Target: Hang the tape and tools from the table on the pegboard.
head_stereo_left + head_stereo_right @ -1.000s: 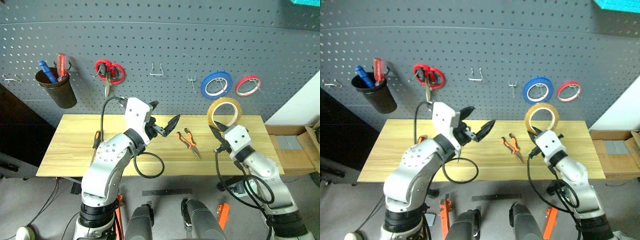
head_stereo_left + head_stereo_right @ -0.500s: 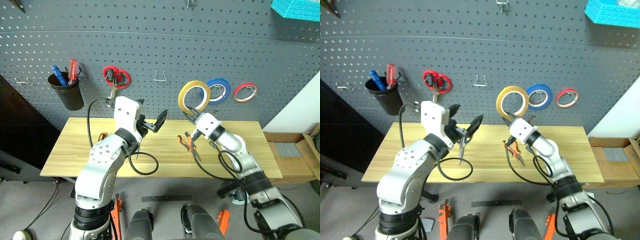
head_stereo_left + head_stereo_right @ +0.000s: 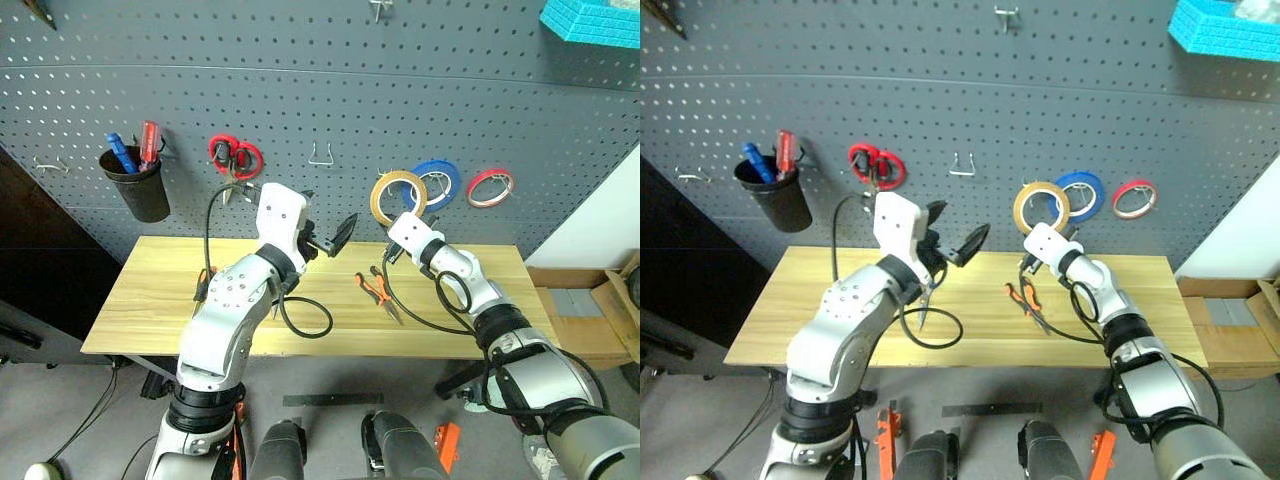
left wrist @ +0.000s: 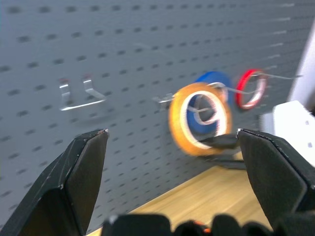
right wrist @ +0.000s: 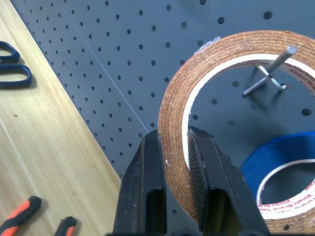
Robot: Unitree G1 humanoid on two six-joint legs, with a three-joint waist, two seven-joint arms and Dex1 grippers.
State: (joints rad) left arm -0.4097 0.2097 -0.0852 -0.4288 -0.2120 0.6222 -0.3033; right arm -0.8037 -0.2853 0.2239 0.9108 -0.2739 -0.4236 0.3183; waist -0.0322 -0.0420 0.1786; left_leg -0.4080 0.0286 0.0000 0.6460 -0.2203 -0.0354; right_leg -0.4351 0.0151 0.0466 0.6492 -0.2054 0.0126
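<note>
Yellow tape (image 5: 197, 98), seemingly around a hook (image 5: 270, 69), is pinched by the right end effector (image 5: 174, 147); left end effector (image 4: 172, 162) gapes.

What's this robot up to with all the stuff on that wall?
It is hanging things on the pegboard. The right gripper is shut on the yellow tape, holding it up at a metal hook beside the blue roll; the hook's tip shows through the ring. The left gripper hovers open and empty. The orange-handled pliers lie on the table.
</note>
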